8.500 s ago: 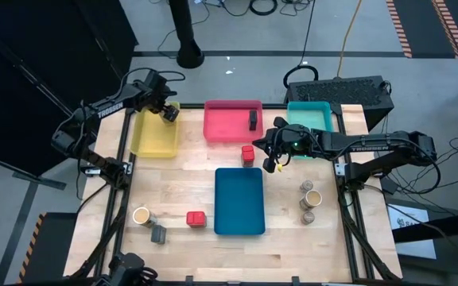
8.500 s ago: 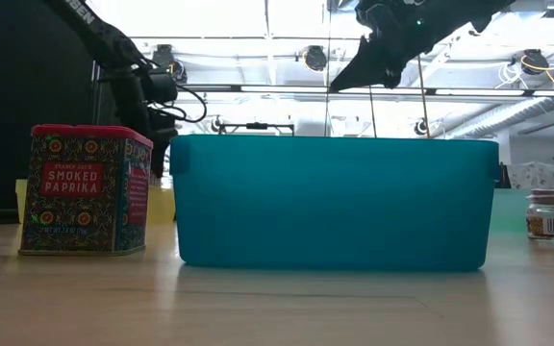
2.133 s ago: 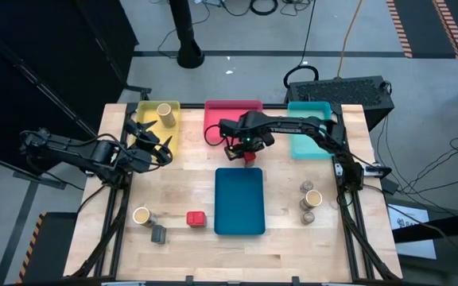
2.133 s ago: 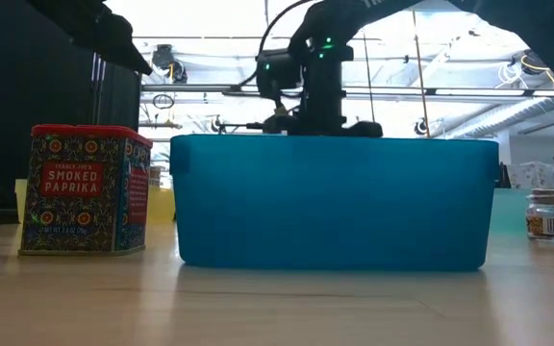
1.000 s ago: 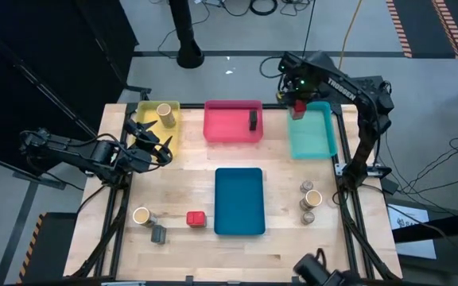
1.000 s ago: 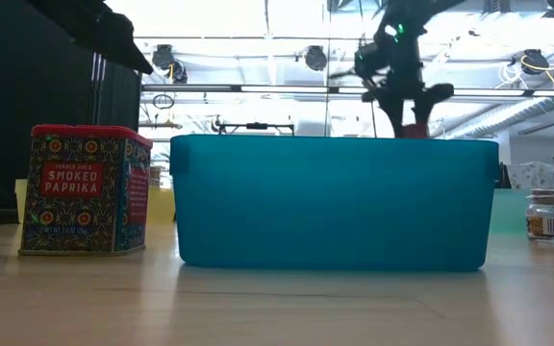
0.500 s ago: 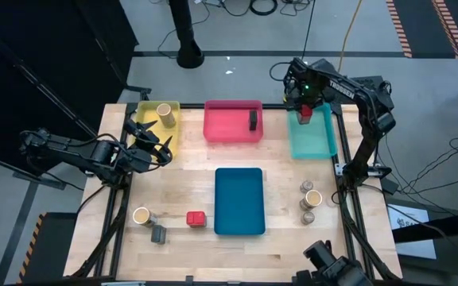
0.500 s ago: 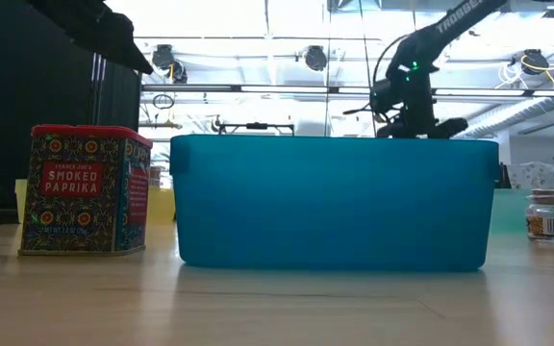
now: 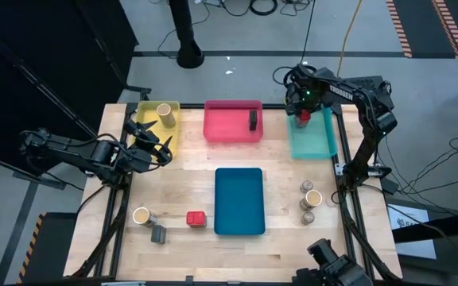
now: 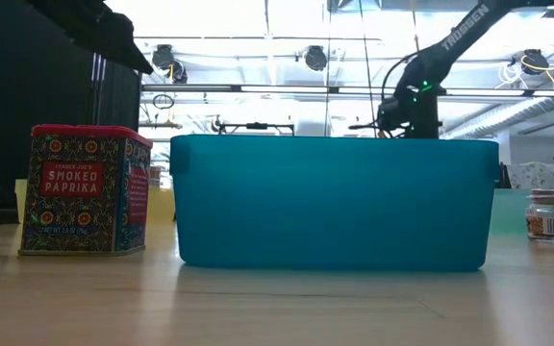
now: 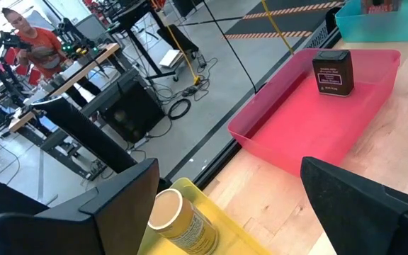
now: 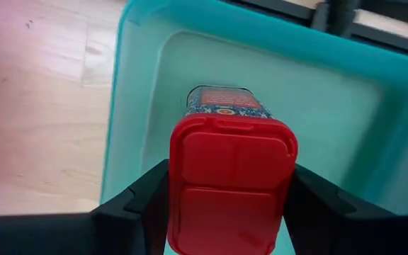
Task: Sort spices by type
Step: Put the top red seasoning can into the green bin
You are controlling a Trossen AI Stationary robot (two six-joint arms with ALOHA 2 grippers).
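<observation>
Red box [image 12: 231, 184] sits clamped between the right gripper's [image 9: 304, 114] fingers [image 12: 142, 202], over the teal tray [image 9: 312, 140] at the table's 1 o'clock corner. Left gripper [image 9: 151, 140] hangs with fingers apart at 10 o'clock, beside the yellow tray [image 9: 145, 121]

Yellow tray [image 9: 151, 140], pink tray [image 9: 230, 131], teal tray [image 9: 315, 140] and blue tray [image 9: 239, 201] on a wooden table [image 9: 181, 175].

teal tray [image 10: 513, 207] mostly hidden behind blue tray [image 10: 335, 202]
</observation>
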